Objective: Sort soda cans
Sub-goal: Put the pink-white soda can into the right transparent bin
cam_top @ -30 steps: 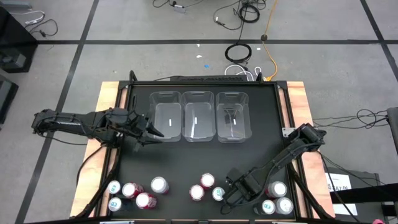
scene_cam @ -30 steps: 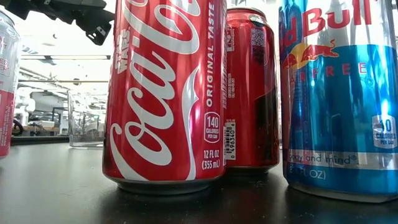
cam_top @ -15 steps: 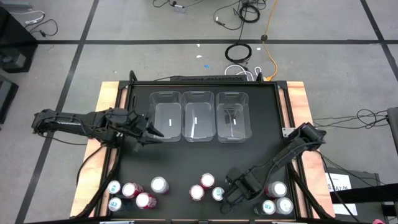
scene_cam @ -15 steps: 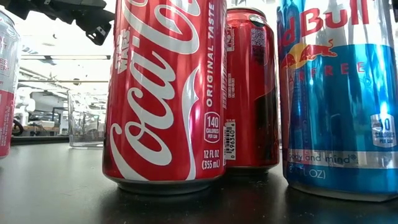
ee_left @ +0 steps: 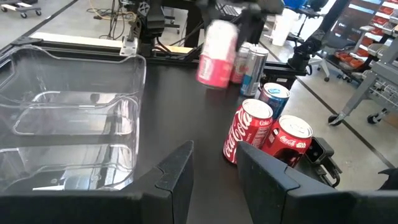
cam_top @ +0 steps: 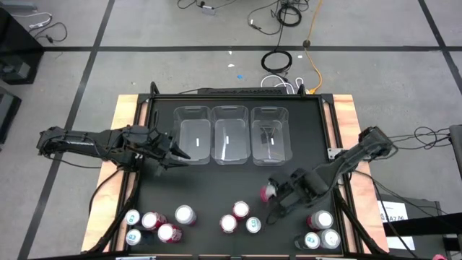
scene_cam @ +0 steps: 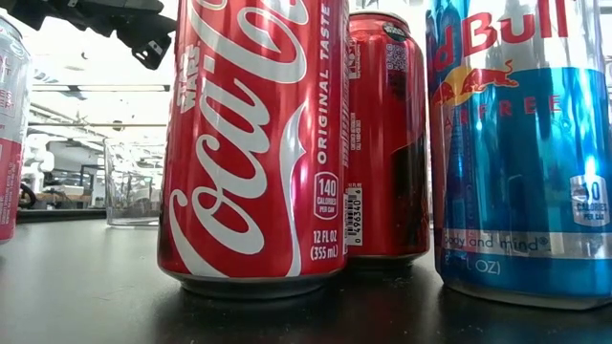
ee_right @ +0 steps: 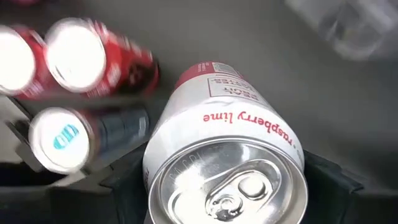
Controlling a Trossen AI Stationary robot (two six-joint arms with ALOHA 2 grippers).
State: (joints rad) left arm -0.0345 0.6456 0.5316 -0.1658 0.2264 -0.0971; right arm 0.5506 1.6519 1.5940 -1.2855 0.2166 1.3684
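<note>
My right gripper [cam_top: 274, 193] is shut on a pink-and-white soda can [ee_right: 227, 143] with a silver top, in the air over the table's near right part. The can also shows in the left wrist view, blurred [ee_left: 217, 53]. Several more soda cans stand upright on their bases along the near edge: a left group [cam_top: 155, 224], a middle trio [cam_top: 240, 219] and a right group [cam_top: 321, 230]. Up close stand a red cola can [scene_cam: 253, 143] and a blue can [scene_cam: 521, 143]. My left gripper [cam_top: 177, 153] waits open beside the left bin, with nothing between its fingers. My right gripper pinches the pink can's upper wall [ee_right: 155, 165], just under the silver top, between its two fingers [ee_right: 124, 183]. One finger lies on each side. They come from above, pointing steeply down. The can hangs below them, top up and slightly tilted, clear of the table.
Three clear plastic bins [cam_top: 230, 133] stand side by side at the far middle of the black table; they fill only the left part of the left wrist view [ee_left: 68, 106]. Bare black table lies between the bins and the cans. Wooden rails [cam_top: 126, 108] edge the table.
My right gripper has risen and gone toward the far edge and the bins, carrying the pink can, which now hangs clear of the table. Most of this move came in the last half second. The other cans have stayed put.
</note>
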